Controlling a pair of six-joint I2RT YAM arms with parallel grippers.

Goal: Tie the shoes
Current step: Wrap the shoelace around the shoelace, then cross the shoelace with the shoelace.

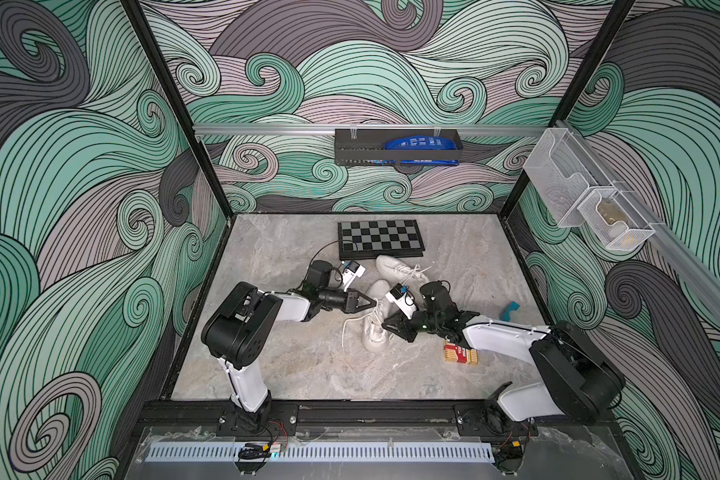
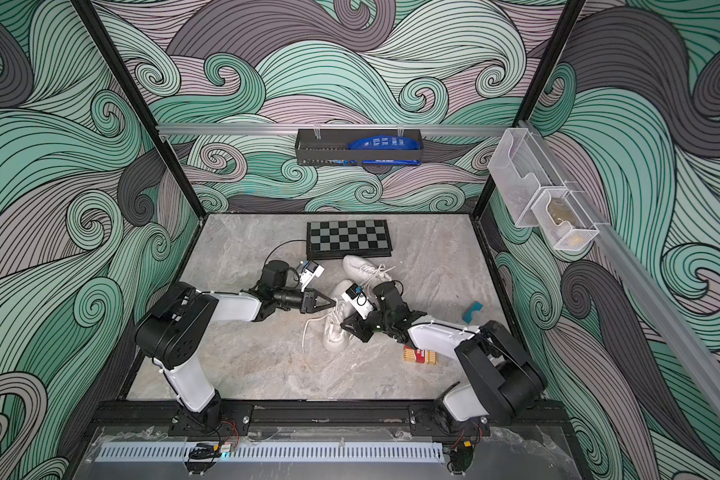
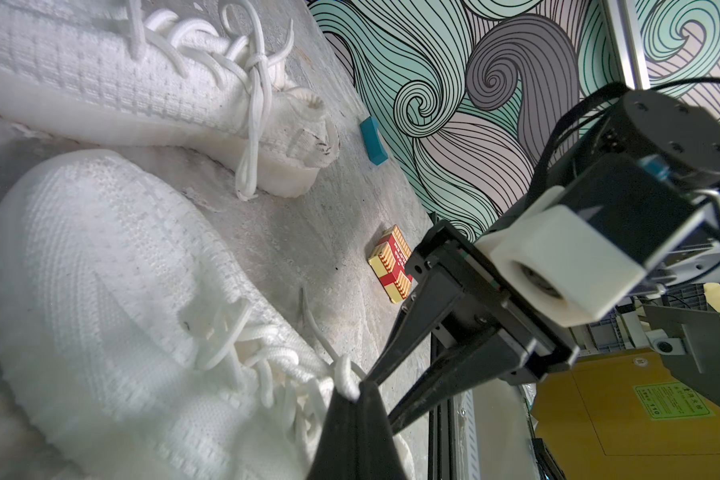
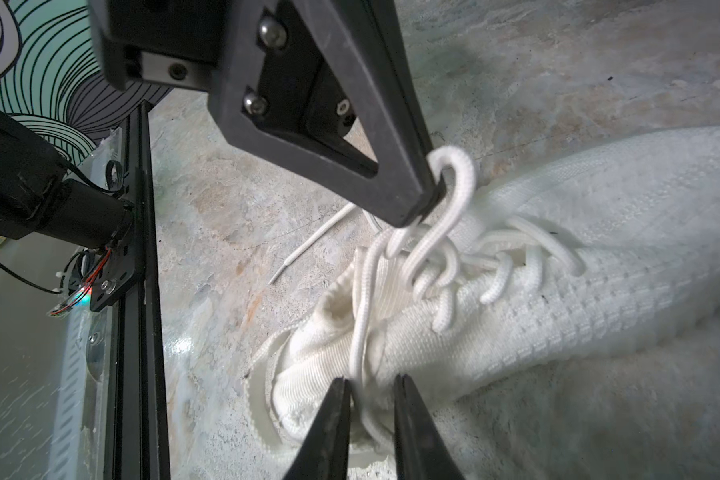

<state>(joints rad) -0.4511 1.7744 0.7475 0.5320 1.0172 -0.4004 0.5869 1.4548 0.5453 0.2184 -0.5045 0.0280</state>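
Bow step on near shoe [image 1: 374, 330], mid-worktop; far shoe [image 1: 400, 267], toward far edge, looks tied. My left jaws clenched on lace loop [image 4: 460, 178]. My right jaws narrowly apart, straddling loose strand [image 4: 360, 307] at collar. Next, I reckon: pinch strand, wrap round loop, keep tension.

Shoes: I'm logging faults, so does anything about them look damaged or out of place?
The far shoe has dark marks on its heel collar. The near shoe is not yet tied, and one lace trails loose over the table.
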